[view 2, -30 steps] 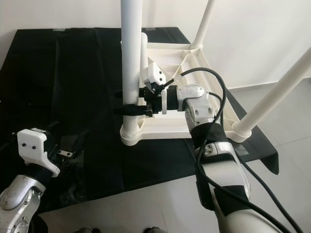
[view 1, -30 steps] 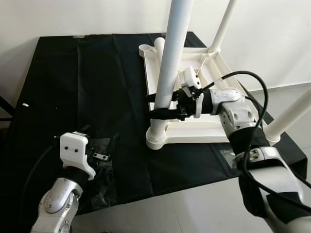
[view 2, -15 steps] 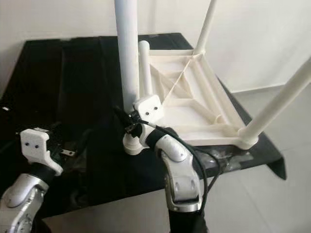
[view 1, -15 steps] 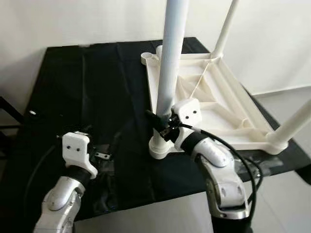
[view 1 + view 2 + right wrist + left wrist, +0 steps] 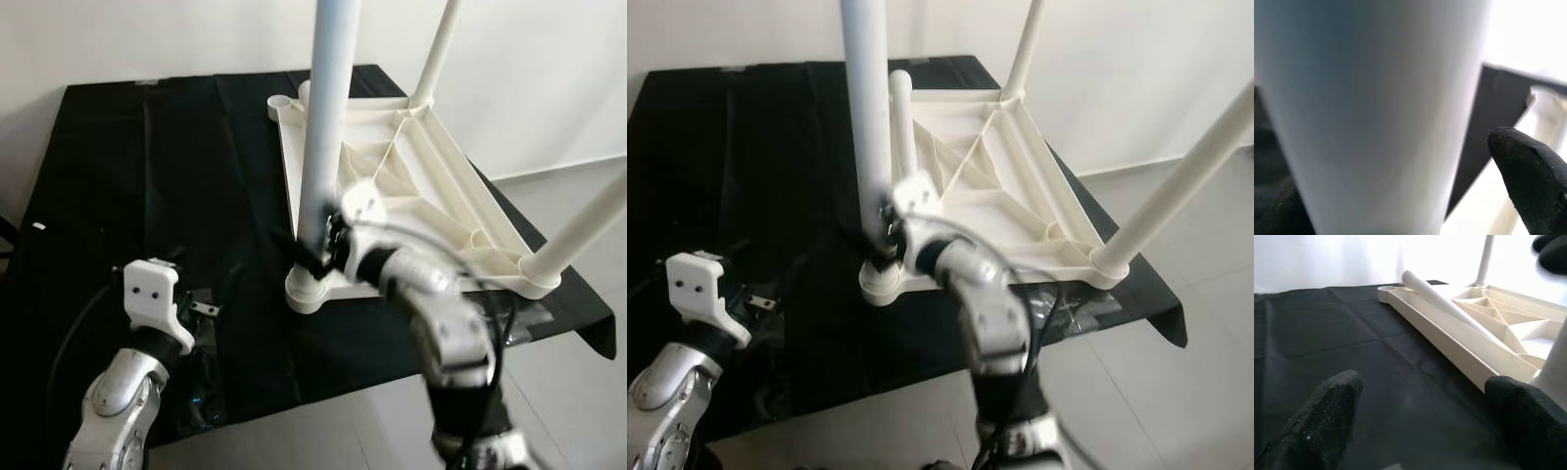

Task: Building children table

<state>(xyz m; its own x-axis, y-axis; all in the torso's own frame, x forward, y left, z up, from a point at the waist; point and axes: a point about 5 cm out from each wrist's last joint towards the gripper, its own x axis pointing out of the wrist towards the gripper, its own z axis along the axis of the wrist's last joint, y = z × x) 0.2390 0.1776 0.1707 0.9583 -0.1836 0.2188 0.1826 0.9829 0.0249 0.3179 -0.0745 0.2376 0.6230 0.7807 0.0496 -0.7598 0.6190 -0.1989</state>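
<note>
My right hand [image 5: 318,245] is at the foot of the near upright leg [image 5: 326,127], low down, just above the corner socket [image 5: 309,291] the leg stands in. Right wrist view: the leg's white tube sits between my two black fingers [image 5: 1530,178], one fingertip clear on one side, the other dark at the opposite edge. Fingers are around the leg; I cannot tell whether they press on it. The arm is motion-blurred in both eye views.

The children's table [image 5: 431,211], white plastic, lies upside down on the black cloth [image 5: 147,186], ribbed underside facing up. Upright legs: the near one at my hand, one at the far corner [image 5: 438,49], one at the right near corner [image 5: 578,230] leaning out toward the right. A fourth leg [image 5: 1449,308] lies loose along the left edge of the frame, beside the empty far-left corner socket [image 5: 280,102].

My left hand [image 5: 1425,426] is low over the cloth, well apart from the children's table, on my left. Left wrist view: its two fingers are spread wide with nothing between them, black cloth beneath. Its white wrist housing [image 5: 152,294] shows near the cloth's front edge.

Pale floor [image 5: 578,392] to the right, white wall [image 5: 147,39] behind.
</note>
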